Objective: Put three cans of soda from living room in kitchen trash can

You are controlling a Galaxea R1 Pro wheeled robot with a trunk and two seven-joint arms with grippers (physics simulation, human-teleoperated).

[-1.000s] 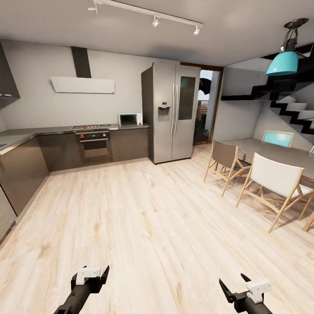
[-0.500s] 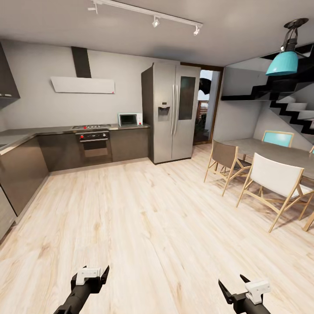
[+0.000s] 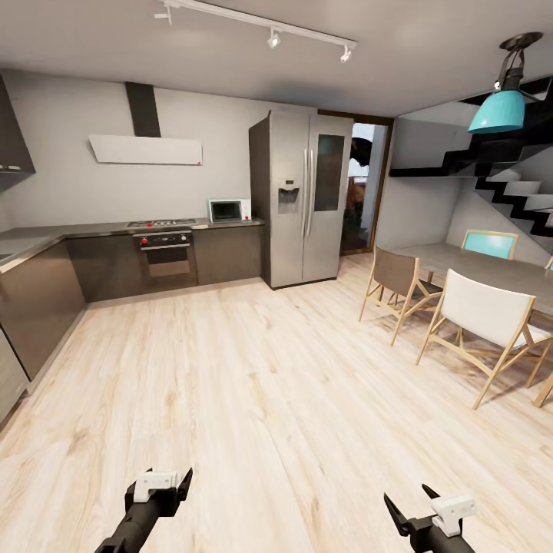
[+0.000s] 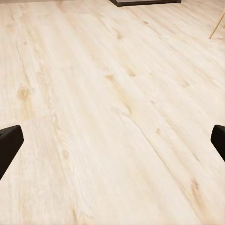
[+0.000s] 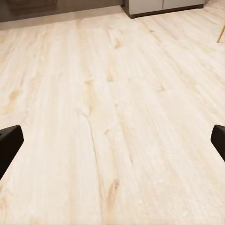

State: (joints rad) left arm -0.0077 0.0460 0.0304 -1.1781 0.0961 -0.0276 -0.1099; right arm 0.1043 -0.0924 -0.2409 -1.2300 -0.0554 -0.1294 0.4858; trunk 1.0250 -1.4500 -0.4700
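I am in the kitchen (image 3: 165, 253), with dark grey cabinets, a built-in oven (image 3: 166, 257), a white hood (image 3: 146, 149), a small microwave (image 3: 228, 210) and a steel fridge (image 3: 302, 198). The cans of soda, the tash can and the living room are out of view. My left gripper (image 3: 169, 476) hangs open low over the wooden floor, with nothing between its fingers. My right gripper (image 3: 407, 495) is open and empty too. In the left wrist view, the left gripper (image 4: 112, 140) has bare planks between its spread fingertips. In the right wrist view, the right gripper (image 5: 112, 140) has the same.
A dining table (image 3: 491, 269) with several wood-framed chairs (image 3: 484, 322) stands at the right, under a teal lamp (image 3: 499, 107). Black stairs (image 3: 522, 192) rise behind it. A doorway (image 3: 361, 188) opens beside the fridge. Counters (image 3: 31, 299) line the left wall. Wide floor (image 3: 253, 369) lies ahead.
The right gripper has sunk very slightly at the bottom of the head view. Nothing else has moved.
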